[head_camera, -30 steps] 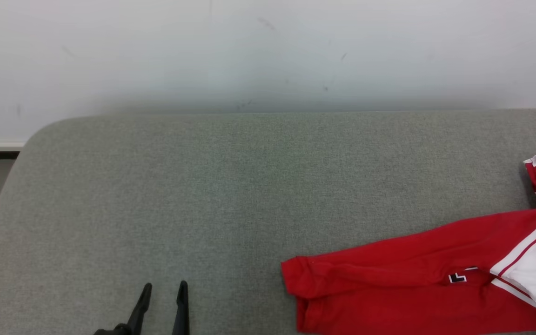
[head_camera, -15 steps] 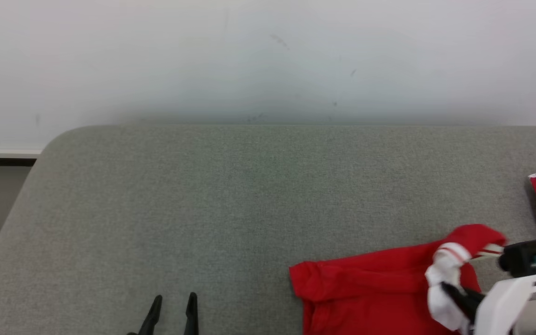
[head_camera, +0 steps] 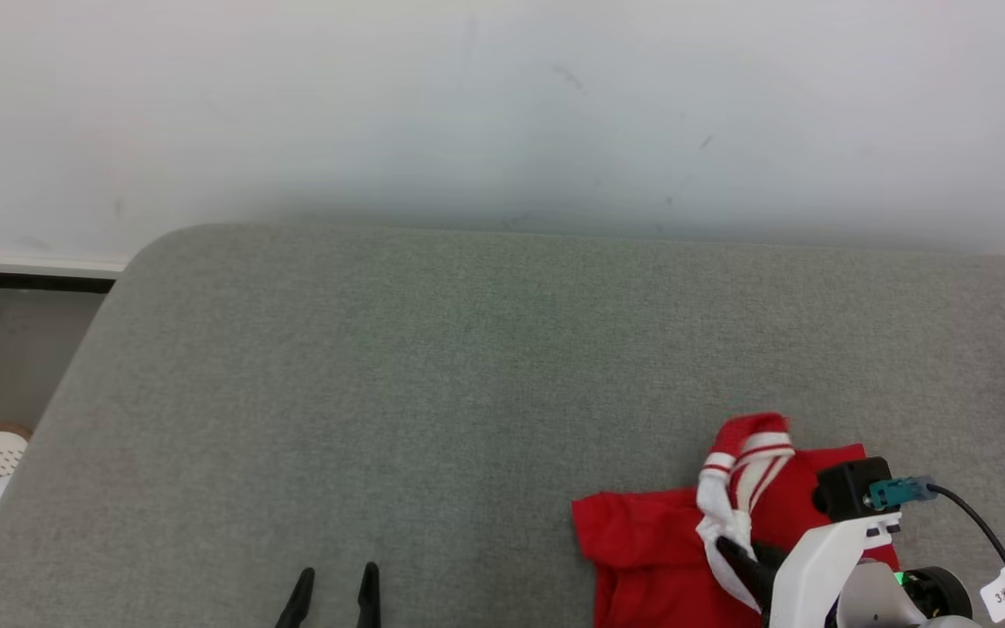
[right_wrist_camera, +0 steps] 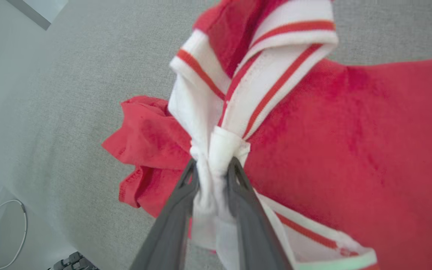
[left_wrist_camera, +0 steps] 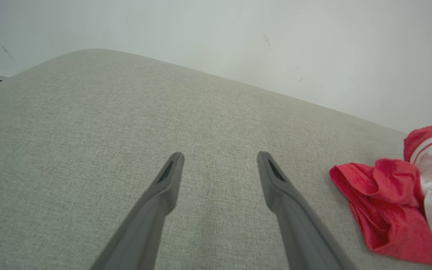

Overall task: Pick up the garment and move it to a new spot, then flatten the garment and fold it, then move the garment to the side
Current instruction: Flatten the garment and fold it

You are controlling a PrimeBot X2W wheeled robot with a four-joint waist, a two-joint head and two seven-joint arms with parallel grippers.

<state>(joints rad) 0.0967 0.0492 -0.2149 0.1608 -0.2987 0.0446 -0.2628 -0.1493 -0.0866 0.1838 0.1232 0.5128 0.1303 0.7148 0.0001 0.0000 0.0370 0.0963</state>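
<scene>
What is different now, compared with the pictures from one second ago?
The right gripper came into view, shut on the garment at its white striped edge, and drew that edge to the robot's left, bunching the cloth. The left gripper stayed open over the grey cushion.

The garment (right_wrist_camera: 351, 131) is soft, matt red knit cloth, with a white ribbed trim (right_wrist_camera: 276, 75) carrying red stripes. The worktop (head_camera: 433, 366) is covered in coarse grey woven fabric, matt and slightly nubbly. The left gripper (left_wrist_camera: 219, 155) has fingers (left_wrist_camera: 163, 195) of smooth, matt dark-grey plastic. The right arm's shell (head_camera: 816, 567) is glossy white plastic. The wall (head_camera: 502, 105) is smooth matt white, faintly scuffed.
</scene>
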